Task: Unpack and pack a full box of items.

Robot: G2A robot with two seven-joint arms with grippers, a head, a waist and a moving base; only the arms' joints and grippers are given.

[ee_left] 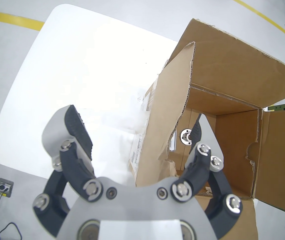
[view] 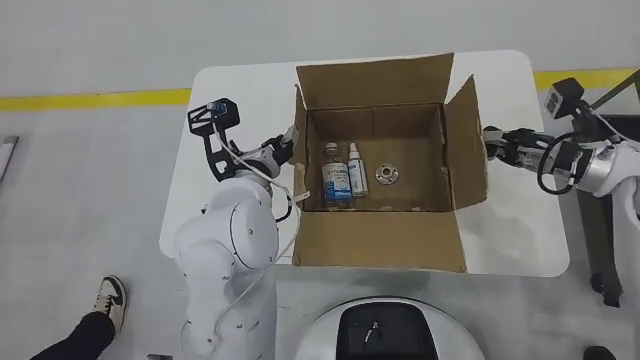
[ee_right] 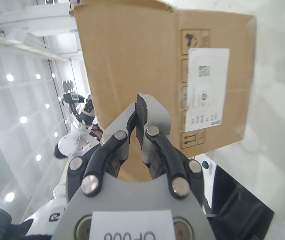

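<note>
**Open box mid-table, one claw at each side flap**

The left claw (ee_left: pixel 136 116) is hanging spread wide over the box's 9 o'clock flap. One finger (ee_left: pixel 78 128) is sitting outside the cardboard and the other inside, and neither is pressing on it. The right claw (ee_right: pixel 138 102) is holding its fingers pressed together right at the outer face of the 3 o'clock flap, with nothing gripped between them.

The cardboard box (view: pixel 380 242) is standing in the middle of the table, plain brown, with all four flaps open. The 12 o'clock flap is leaning back, the 6 o'clock flap is folding out toward the robot, and the two side flaps are slanting upward. The 9 o'clock flap is showing a torn, ragged edge. A white shipping label (ee_right: pixel 207 88) is sticking to the 3 o'clock wall, just beside a column of printed handling symbols.

On the box floor, a clear bottle with a blue label (view: pixel 336 175) and a slim white spray bottle (view: pixel 356 170) are lying side by side, caps pointing to 12 o'clock. A round metal piece (view: pixel 387 173) is resting just at their 3 o'clock.

The white table (view: pixel 250 90), rounded at the corners, is standing on a pale grey floor. A yellow line (view: pixel 90 100) is running across that floor on the 12 o'clock side.
</note>
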